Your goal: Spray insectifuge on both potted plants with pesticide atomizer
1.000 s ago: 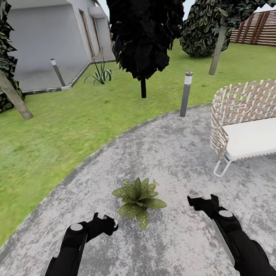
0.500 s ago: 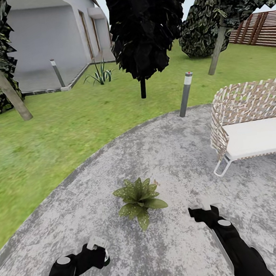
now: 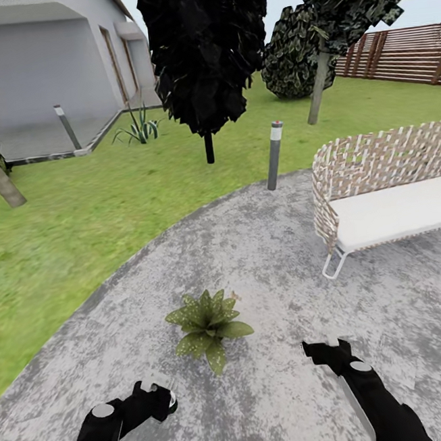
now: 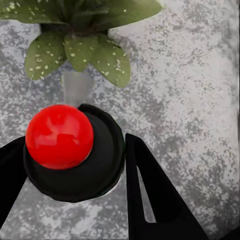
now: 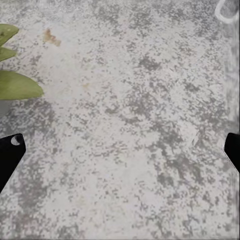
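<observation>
Patio (image 3: 272, 256): one round grey mottled stone area, taking up the near half of the scene, with lawn (image 3: 77, 215) around its far and left edge.
House (image 3: 48, 69): one grey building, far left.
Fence (image 3: 400, 55): one brown slatted run, far right.
Trees: one dark-crowned tree (image 3: 205, 45) far centre, two leaning trunks, one far left and one far right.
Wicker seat (image 3: 385, 176): one, on the right of the patio; it holds a white cushion.
Bollard lamps: two; one (image 3: 274, 154) at the patio's far edge, one (image 3: 68, 126) by the house.
Agave (image 3: 139, 127): one, unpotted, far left by the house.
Potted plant (image 3: 205, 324): one speckled rosette, near centre on the patio; its pot shows as a pale grey shape under the leaves in the left wrist view.
Pesticide atomizer (image 4: 75, 152): clenched between the left gripper's fingers, black top with a red ball, just near of the plant.
Left gripper (image 3: 157, 395): near left, grasping the atomizer.
Right gripper (image 3: 327, 352): near right, over bare stone, fingers spread wide with nothing between them.
</observation>
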Available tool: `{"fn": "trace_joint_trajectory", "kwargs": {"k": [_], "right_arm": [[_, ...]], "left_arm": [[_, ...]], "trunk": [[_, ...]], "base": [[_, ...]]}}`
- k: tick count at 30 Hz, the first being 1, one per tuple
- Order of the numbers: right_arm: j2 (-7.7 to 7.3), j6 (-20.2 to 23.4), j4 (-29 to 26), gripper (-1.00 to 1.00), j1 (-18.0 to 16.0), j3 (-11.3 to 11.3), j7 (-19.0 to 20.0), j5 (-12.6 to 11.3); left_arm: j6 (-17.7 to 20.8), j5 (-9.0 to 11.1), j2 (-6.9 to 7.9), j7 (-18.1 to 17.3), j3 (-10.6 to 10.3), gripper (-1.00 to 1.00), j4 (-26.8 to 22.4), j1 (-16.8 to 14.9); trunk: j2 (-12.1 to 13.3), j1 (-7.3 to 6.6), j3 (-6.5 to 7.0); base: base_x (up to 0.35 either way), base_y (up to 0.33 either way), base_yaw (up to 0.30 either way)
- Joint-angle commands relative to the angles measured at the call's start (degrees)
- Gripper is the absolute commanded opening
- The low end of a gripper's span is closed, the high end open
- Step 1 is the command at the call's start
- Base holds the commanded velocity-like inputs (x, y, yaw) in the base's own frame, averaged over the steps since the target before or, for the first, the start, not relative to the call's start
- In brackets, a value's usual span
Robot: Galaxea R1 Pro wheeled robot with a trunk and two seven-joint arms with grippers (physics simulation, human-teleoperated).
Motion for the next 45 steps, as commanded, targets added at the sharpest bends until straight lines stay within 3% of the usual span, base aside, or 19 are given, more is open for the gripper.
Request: {"fn": "trace_joint_trajectory", "kwargs": {"k": [1, 3, 7, 11, 20, 35, 45], "right_arm": [[0.01, 0.27, -0.08, 1.00, -0.03, -0.85, 0.30, 0.37], [0.01, 0.24, -0.07, 1.00, -0.03, -1.98, 0.36, 0.33], [0.01, 0.24, -0.07, 1.00, -0.02, -3.90, 0.54, 0.28], [0.02, 0.29, -0.07, 1.00, -0.03, -4.16, 0.45, 0.21], [0.01, 0.31, -0.07, 1.00, -0.03, -4.28, 0.69, 0.18], [0.01, 0.31, -0.06, 1.00, -0.03, -4.26, 0.70, 0.18], [0.05, 0.31, -0.03, 1.00, -0.03, -4.24, 0.65, 0.18]], "left_arm": [[0.21, -0.40, -0.07, -0.51, -1.12, -1.00, -0.84, -0.03], [0.21, -0.38, -0.06, -0.52, -3.77, -1.00, -1.36, -0.06], [0.22, -0.49, -0.09, -0.13, -13.37, -1.00, -1.71, -0.11], [0.67, -0.50, -0.06, -0.03, -16.25, -1.00, -1.85, -0.12], [0.89, -0.40, -0.08, -0.09, -16.95, -1.00, -2.06, -2.63], [0.82, -0.38, -0.11, -0.16, -16.76, -1.00, -1.90, -2.46], [0.73, -0.38, -0.14, -0.17, -16.70, -1.00, -1.91, -2.40]], "trunk": [[-0.02, 0.00, 0.03], [-0.02, 0.00, 0.18], [-0.02, 0.00, 0.49], [-0.02, 0.00, 0.79], [-0.02, 0.00, 1.46], [-0.02, 0.00, 2.54], [-0.02, 0.00, 2.59]], "base": [[0.000, 0.000, -0.213], [0.000, 0.000, -0.213], [0.000, 0.000, -0.213], [0.000, 0.000, -0.213], [0.000, 0.000, -0.212], [0.000, 0.000, -0.204], [0.000, 0.000, -0.015]]}}
